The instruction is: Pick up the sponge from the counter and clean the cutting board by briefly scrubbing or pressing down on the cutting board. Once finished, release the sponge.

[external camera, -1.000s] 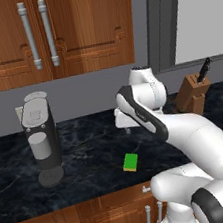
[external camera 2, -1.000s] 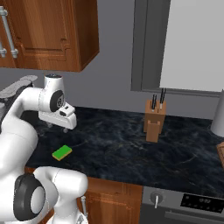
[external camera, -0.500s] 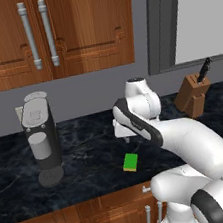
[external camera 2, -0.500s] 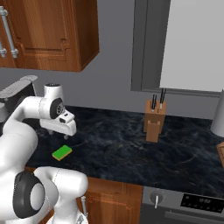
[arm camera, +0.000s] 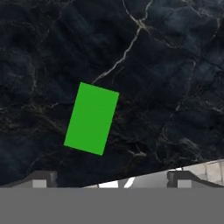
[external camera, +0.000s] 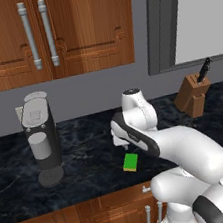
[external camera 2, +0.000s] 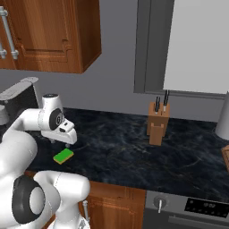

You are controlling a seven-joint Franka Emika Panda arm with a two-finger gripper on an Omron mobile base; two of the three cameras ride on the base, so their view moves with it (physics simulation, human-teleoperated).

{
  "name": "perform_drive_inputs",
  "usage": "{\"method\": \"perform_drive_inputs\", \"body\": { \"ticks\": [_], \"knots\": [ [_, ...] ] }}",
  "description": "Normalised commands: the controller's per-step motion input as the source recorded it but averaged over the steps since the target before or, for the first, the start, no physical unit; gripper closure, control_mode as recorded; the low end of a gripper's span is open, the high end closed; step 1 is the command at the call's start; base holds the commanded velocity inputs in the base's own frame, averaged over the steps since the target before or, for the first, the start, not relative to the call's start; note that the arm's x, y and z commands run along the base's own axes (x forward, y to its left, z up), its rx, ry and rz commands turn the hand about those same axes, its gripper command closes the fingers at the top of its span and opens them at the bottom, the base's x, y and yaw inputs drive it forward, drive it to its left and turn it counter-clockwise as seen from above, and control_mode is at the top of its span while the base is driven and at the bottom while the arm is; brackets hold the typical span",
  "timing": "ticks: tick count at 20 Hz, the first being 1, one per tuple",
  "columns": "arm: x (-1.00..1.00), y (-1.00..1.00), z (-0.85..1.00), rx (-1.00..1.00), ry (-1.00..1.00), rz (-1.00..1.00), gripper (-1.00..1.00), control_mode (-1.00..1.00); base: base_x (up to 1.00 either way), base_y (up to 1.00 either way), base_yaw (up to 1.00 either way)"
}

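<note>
The sponge (external camera: 130, 162) lies flat on the dark marble counter (external camera: 85, 160) near its front edge, green top up. My gripper (external camera: 121, 143) hangs just above and slightly behind it, pointing down, open and holding nothing. From the right base the gripper (external camera 2: 68, 140) is close over the sponge (external camera 2: 63, 155). Looking down from the hand, the sponge (arm camera: 92, 118) sits left of centre, slightly rotated, ahead of the wide-apart fingertips (arm camera: 43, 176) of the gripper (arm camera: 111, 178). A reddish-brown sliver at the far right edge may be the cutting board (external camera 2: 226, 156).
A grey coffee machine (external camera: 41, 139) stands on the counter to the left. A tan knife block (external camera: 194, 94) (external camera 2: 157, 123) stands to the right near the wall. Wooden cabinets hang overhead. A stove panel (external camera 2: 197, 208) lies at the lower right.
The hand has come down from well above the counter to just over the sponge. The jaws stay wide and the sponge has not moved.
</note>
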Motion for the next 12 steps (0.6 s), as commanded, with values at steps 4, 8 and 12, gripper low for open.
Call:
{"method": "perform_drive_inputs", "body": {
  "ticks": [4, 8, 12],
  "knots": [
    [0.2, 0.05, -0.25, 0.0, -0.07, -0.02, -1.0, -1.0, 0.0, 0.0, 0.0],
    [0.18, 0.03, -0.21, 0.0, -0.05, -0.03, -1.0, -1.0, 0.0, 0.0, 0.0],
    [0.12, 0.1, -0.17, 0.0, -0.01, -0.05, -1.0, -1.0, 0.0, 0.0, 0.0]
  ]
}}
